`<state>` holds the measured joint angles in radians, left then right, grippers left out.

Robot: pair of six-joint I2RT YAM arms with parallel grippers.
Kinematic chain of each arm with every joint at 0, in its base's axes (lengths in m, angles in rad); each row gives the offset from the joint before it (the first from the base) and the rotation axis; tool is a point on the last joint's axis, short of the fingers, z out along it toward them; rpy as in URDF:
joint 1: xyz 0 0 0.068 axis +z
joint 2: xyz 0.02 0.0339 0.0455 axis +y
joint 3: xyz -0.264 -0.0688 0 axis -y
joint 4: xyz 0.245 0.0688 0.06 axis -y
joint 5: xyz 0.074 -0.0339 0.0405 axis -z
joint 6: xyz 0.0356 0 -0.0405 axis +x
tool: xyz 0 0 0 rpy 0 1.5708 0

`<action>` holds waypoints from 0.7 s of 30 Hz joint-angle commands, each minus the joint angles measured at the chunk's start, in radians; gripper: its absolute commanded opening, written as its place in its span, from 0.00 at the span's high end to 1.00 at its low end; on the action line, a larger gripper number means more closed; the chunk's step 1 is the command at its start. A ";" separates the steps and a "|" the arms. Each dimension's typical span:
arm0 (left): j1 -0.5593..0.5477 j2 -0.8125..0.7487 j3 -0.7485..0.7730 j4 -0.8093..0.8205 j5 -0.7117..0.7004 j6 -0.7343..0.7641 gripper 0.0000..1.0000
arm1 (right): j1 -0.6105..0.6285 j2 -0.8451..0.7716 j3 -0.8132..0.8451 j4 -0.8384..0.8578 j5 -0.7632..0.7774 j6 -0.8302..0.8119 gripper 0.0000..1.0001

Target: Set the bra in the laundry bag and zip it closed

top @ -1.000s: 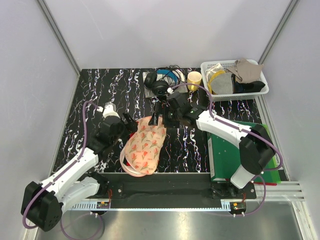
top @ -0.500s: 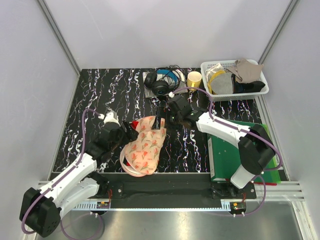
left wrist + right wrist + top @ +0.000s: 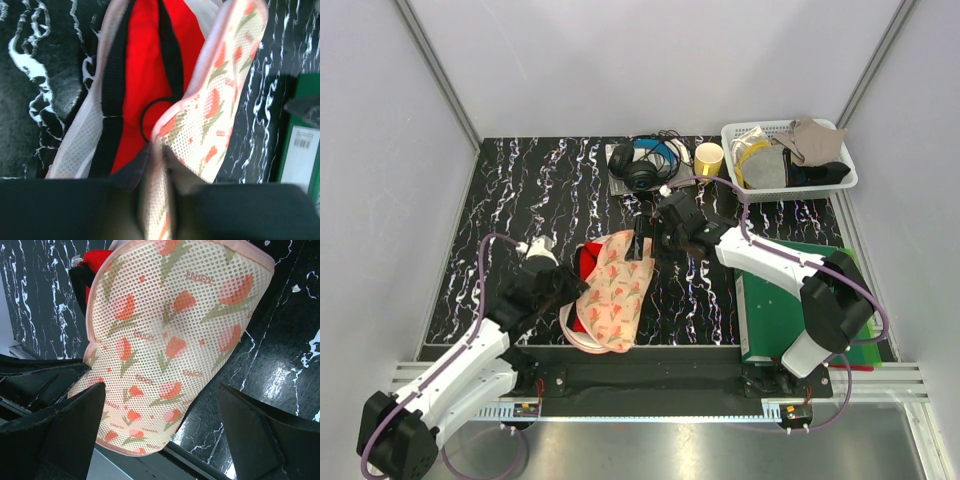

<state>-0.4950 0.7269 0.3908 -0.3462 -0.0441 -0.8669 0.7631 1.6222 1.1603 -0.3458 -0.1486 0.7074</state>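
Note:
The laundry bag [image 3: 616,290], peach mesh with a tulip print, lies open in the middle of the table. The red bra [image 3: 588,258] sits inside it at its left side, black straps across it [image 3: 145,75]. My left gripper [image 3: 570,290] is shut on the edge of the bag's upper flap [image 3: 215,110], the mesh pinched between its jaws [image 3: 159,150]. My right gripper [image 3: 645,240] hovers over the bag's far end, open wide, the printed flap [image 3: 170,340] spread below its fingers [image 3: 161,390] and a bit of the bra [image 3: 97,260] showing at the top left.
Black headphones [image 3: 640,165] and a yellow cup [image 3: 708,157] stand behind the bag. A white basket [image 3: 788,155] of cloths is at the back right. A green board [image 3: 800,300] lies under the right arm.
My left gripper has shut on the bag's flap edge and drawn back toward the near left. The flap now stands lifted, showing more of the red bra. The right gripper has barely moved.

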 commanded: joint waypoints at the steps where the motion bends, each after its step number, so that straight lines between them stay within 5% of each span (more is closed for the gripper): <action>1: -0.019 0.049 0.058 0.075 0.107 0.035 0.93 | -0.005 -0.053 -0.011 0.016 0.023 -0.003 0.00; 12: -0.407 0.279 0.258 0.234 0.061 0.042 0.97 | -0.139 -0.264 -0.162 -0.001 0.095 0.014 0.00; 14: -0.415 0.289 0.261 0.242 0.061 0.057 0.81 | -0.162 -0.285 -0.177 -0.016 0.087 0.004 0.00; 15: -0.415 0.286 0.263 0.239 0.062 0.086 0.54 | -0.169 -0.300 -0.177 -0.027 0.093 -0.002 0.00; 16: -0.415 0.266 0.264 0.233 0.052 0.101 0.44 | -0.171 -0.306 -0.174 -0.048 0.110 -0.009 0.00; 19: -0.396 0.205 0.275 0.178 -0.047 0.163 0.27 | -0.171 -0.314 -0.157 -0.082 0.116 -0.031 0.00; 21: -0.352 0.180 0.286 0.141 -0.056 0.201 0.26 | -0.169 -0.309 -0.130 -0.097 0.121 -0.049 0.00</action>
<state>-0.8989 0.9798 0.6224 -0.1829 -0.0154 -0.7631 0.5900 1.3300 0.9882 -0.3985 -0.0631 0.7029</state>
